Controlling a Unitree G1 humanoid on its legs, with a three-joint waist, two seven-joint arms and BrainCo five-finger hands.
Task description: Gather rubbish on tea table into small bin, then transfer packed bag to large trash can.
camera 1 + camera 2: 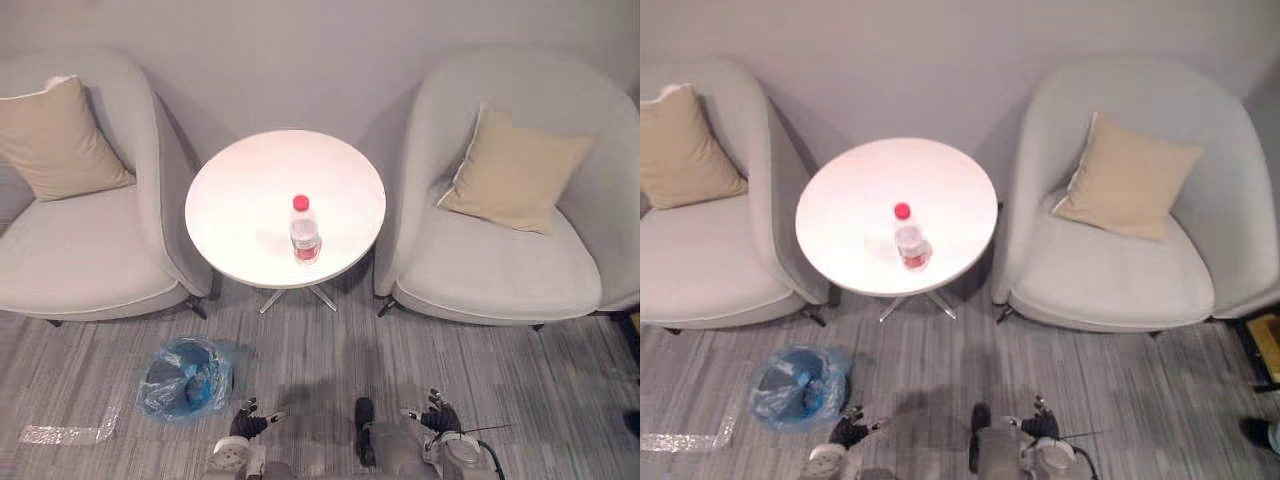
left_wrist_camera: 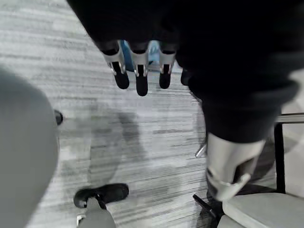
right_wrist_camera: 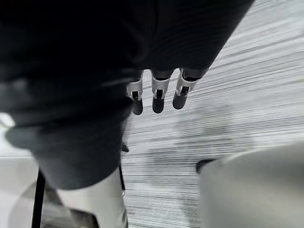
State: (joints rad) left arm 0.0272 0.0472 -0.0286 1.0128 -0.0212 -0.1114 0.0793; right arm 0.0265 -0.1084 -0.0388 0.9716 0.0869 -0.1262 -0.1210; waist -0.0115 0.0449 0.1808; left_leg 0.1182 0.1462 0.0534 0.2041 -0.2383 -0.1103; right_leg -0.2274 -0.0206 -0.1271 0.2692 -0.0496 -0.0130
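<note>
One red-capped bottle [image 1: 305, 230] stands on the round surface [image 1: 225, 185], well ahead of both robot hands. The blue-bagged small bin [image 1: 185, 378] sits on the floor just beside the left robot hand [image 1: 250, 418]. In the left wrist view its fingers [image 2: 141, 71] hang straight and empty. In the right wrist view the right robot hand [image 3: 159, 92] hangs likewise, relaxed and empty.

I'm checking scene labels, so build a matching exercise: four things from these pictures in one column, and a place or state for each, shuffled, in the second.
1. red-capped plastic bottle
2. small bin
3. right-hand beige cushion
4. clear tape strip

A. lying flat on the carpet
B. leaning on the grey armchair back
C. upright on the round white table
D. on the carpet, lined with a blue bag

Pairs: 1-C, 2-D, 3-B, 4-A.
</note>
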